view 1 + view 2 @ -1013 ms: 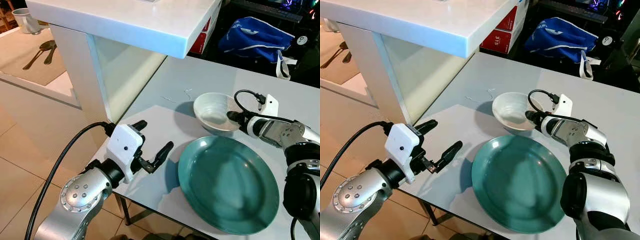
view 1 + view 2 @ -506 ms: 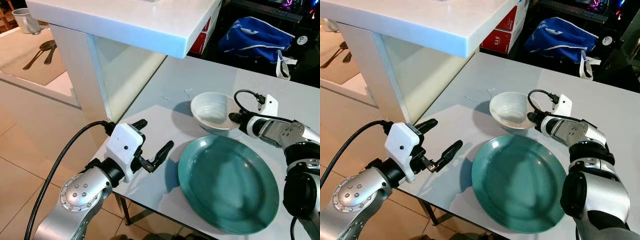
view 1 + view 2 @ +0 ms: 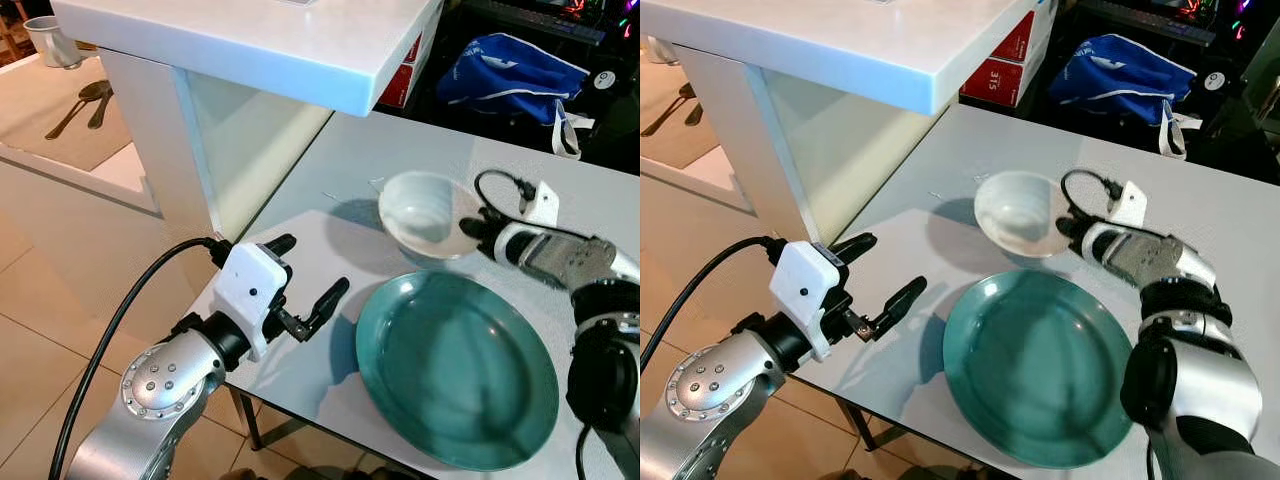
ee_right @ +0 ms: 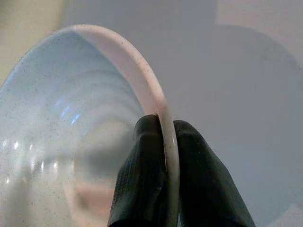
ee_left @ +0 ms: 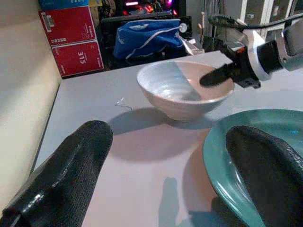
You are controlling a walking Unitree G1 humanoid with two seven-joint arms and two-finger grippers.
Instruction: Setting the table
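The right gripper (image 4: 163, 142) pinches the rim of the white bowl (image 3: 425, 213) — one black finger inside the wall, the other outside, closed tight on it; the bowl sits tilted just above the grey table (image 3: 400, 150), its shadow falling below it, beside the far edge of the teal plate (image 3: 457, 368); whether its base touches the surface cannot be told. The left gripper (image 3: 307, 278) hovers at the table's near corner with its fingers spread wide and nothing between them; the plate lies flat, near the front edge, just beside that gripper.
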